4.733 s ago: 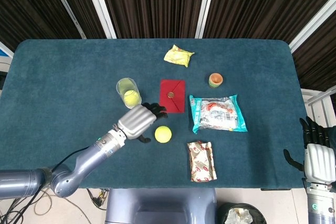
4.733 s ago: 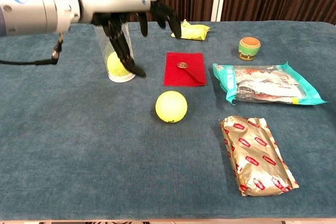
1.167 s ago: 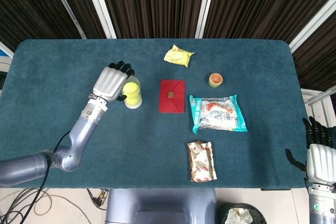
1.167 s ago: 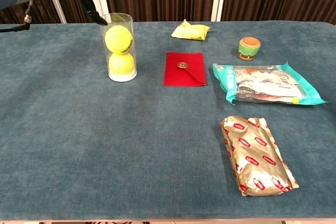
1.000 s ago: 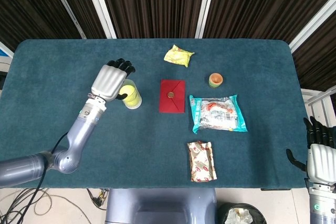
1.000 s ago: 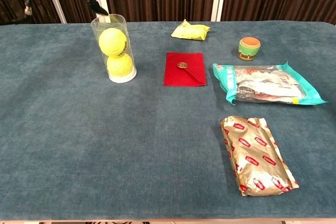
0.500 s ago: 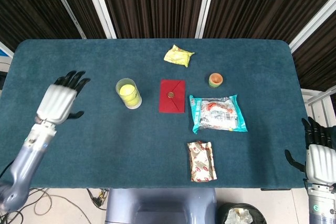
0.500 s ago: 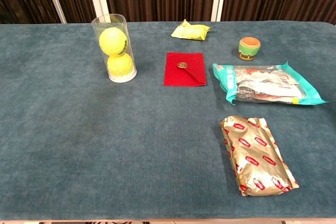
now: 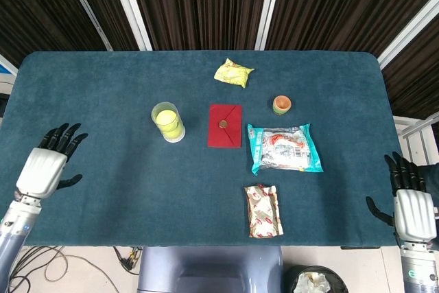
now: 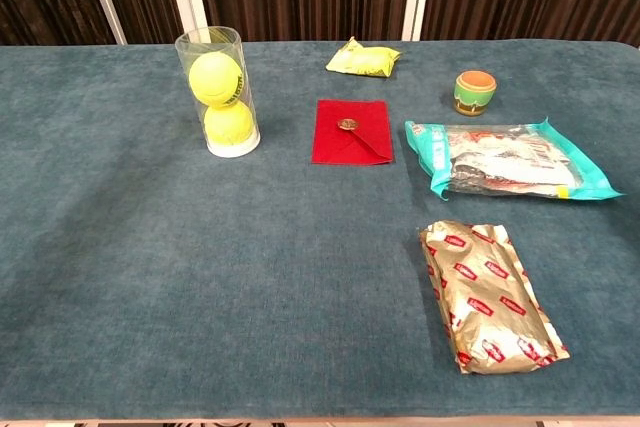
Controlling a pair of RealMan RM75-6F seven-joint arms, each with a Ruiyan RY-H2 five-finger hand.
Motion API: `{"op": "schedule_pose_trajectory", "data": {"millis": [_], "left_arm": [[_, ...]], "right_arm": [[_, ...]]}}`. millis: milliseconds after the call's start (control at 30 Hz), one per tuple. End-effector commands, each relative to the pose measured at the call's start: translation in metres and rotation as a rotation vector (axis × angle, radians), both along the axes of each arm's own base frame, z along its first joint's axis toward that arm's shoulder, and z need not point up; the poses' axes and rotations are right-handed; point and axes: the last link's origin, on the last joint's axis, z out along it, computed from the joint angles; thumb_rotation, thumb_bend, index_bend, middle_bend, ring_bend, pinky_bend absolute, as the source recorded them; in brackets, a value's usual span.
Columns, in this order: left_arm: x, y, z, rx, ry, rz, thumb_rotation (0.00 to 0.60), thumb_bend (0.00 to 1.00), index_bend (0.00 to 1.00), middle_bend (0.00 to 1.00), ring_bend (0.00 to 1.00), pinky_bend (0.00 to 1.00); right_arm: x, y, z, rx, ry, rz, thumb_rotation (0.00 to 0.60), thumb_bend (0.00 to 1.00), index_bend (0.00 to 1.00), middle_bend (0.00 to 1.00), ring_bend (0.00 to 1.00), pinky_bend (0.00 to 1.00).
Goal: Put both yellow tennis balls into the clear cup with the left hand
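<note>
The clear cup stands upright on the table, left of centre, and shows from above as the cup. Two yellow tennis balls are stacked inside it: an upper ball and a lower ball. My left hand hovers at the table's front left edge, far from the cup, fingers spread and holding nothing. My right hand hangs off the table's front right corner, fingers apart and empty. Neither hand shows in the chest view.
A red envelope lies right of the cup. Behind it is a yellow packet. A small orange pot, a teal snack bag and a gold wrapper occupy the right half of the table.
My left hand has let go above the cup and drawn back left and toward the front edge. Both balls stay stacked in the cup. The right hand has barely moved.
</note>
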Motion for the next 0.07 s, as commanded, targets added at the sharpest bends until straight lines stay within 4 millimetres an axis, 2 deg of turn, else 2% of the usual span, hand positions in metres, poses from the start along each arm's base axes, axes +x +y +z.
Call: {"op": "schedule_pose_trajectory", "data": {"millis": [33,67], "left_arm": [[-0.0074,-0.0096,-0.0026,0.002,-0.006,-0.006,0.600,0.08,0.16,0.03,0.00,0.13],[-0.0079,-0.0109,-0.0024,0.001,-0.008,-0.007,0.600,0.08,0.16,0.03,0.00,0.13]], "right_arm": [[-0.0003,0.0007,0.0004,0.011,0.001,0.016,0.600,0.34,0.00,0.00,0.05,0.07],[-0.0004,0.0009,0.0005,0.010,0.000,0.016,0.600,0.34,0.00,0.00,0.05,0.07]]}}
